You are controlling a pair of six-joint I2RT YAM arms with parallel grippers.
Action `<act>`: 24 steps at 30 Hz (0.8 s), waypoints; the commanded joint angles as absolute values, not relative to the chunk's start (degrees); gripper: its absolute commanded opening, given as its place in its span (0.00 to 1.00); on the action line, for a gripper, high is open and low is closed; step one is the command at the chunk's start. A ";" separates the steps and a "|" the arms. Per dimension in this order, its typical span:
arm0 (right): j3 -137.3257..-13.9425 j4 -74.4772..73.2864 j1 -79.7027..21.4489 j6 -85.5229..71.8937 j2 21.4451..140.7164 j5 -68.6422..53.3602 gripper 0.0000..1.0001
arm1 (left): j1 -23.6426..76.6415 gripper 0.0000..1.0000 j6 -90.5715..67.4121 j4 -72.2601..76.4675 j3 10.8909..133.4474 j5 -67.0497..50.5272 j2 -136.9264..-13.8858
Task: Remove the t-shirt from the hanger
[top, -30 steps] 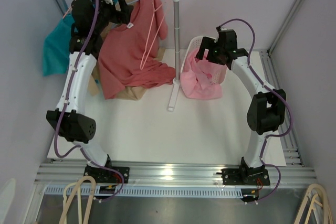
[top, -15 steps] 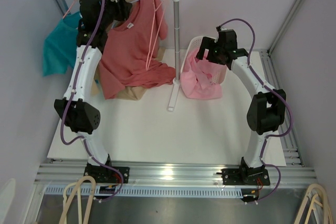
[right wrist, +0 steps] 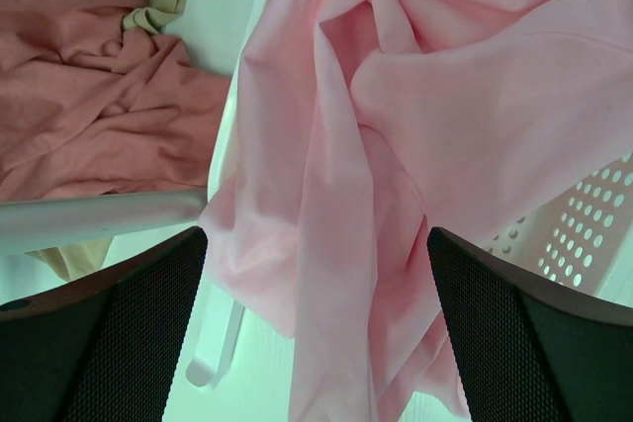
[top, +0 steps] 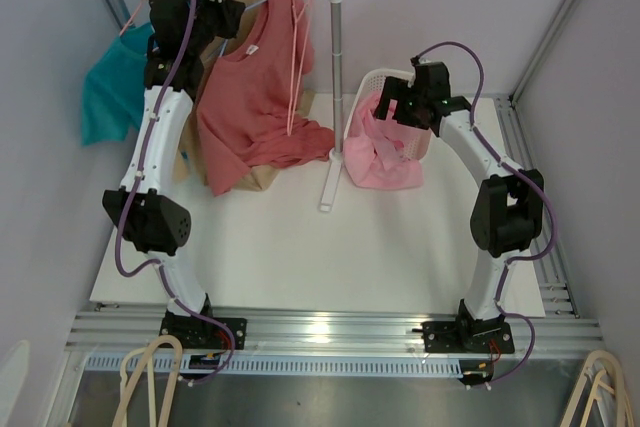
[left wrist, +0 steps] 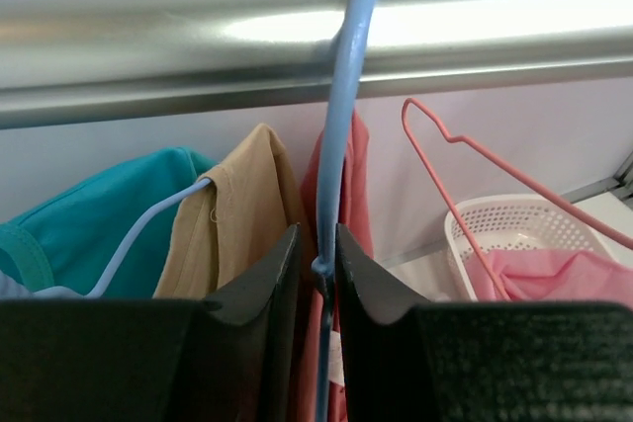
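Hanging at the 10 o'clock corner of the top view, a teal fabric garment [top: 105, 87] droops below the silver metal rail [left wrist: 148, 56]. Beside it, near 11 o'clock, the left end effector [left wrist: 316, 244] is pinched narrow on the neck of the slim light blue hanger [left wrist: 341, 96], both fingers against the rod. The hanger's hook loops over the rail at 12 o'clock above the fingers. A tan fabric garment [left wrist: 232, 214] sits behind the salmon-red t-shirt. The salmon-red t-shirt [top: 255, 97] hangs under the rail, its lower part bunched on the white table [top: 300, 247]. A thin pink wire hanger [top: 295, 57] dangles across the shirt's 3 o'clock side. Towards 2 o'clock, the right end effector [right wrist: 316, 234] hovers spread wide over pale pink cloth [right wrist: 396, 96] in the white perforated plastic basket [top: 370, 75], gripping nothing.
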State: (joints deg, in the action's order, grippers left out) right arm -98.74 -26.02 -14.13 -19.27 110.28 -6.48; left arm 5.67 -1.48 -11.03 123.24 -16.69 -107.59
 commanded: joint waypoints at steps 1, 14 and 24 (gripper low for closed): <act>-98.35 -24.70 -13.97 -18.72 106.70 -6.42 0.98 | 5.27 0.26 -1.49 -10.90 124.54 -16.44 -107.40; -97.29 -23.99 -13.89 -19.07 106.70 -6.86 0.98 | 5.36 0.26 -1.67 -11.69 122.96 -15.64 -107.75; -96.94 -23.82 -13.89 -19.16 106.61 -6.94 0.98 | 5.36 0.01 -3.34 -11.60 123.48 -17.75 -108.02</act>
